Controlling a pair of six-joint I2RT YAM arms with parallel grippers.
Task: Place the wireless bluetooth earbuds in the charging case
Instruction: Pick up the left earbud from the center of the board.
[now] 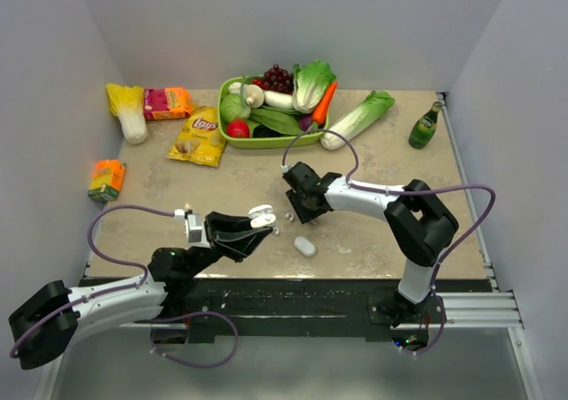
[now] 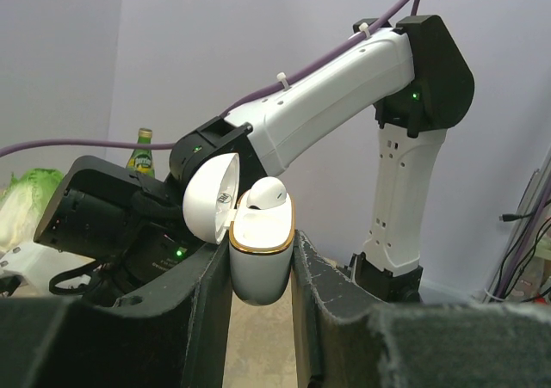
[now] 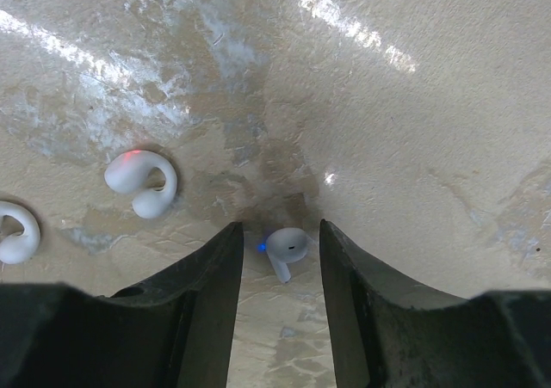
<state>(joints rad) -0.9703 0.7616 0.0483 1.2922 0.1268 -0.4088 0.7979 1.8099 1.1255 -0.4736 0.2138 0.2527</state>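
My left gripper (image 2: 263, 257) is shut on the white charging case (image 2: 261, 263), holding its gold-rimmed body upright with the lid (image 2: 209, 201) swung open. One white earbud (image 2: 268, 194) sits in the case's top. From above, the case (image 1: 262, 215) hangs just left of my right gripper (image 1: 298, 210). The right gripper (image 3: 281, 229) is open and low over the table. A stemmed white earbud (image 3: 286, 247) lies between its fingers, touching neither. Two white hook-shaped earbuds (image 3: 142, 182) (image 3: 15, 231) lie to its left.
A closed white case (image 1: 304, 246) lies near the front edge. At the back stand a green tray (image 1: 266, 142) of vegetables, a Lay's bag (image 1: 199, 136), a cabbage (image 1: 357, 118) and a green bottle (image 1: 425, 127). An orange box (image 1: 106, 179) is at the left wall.
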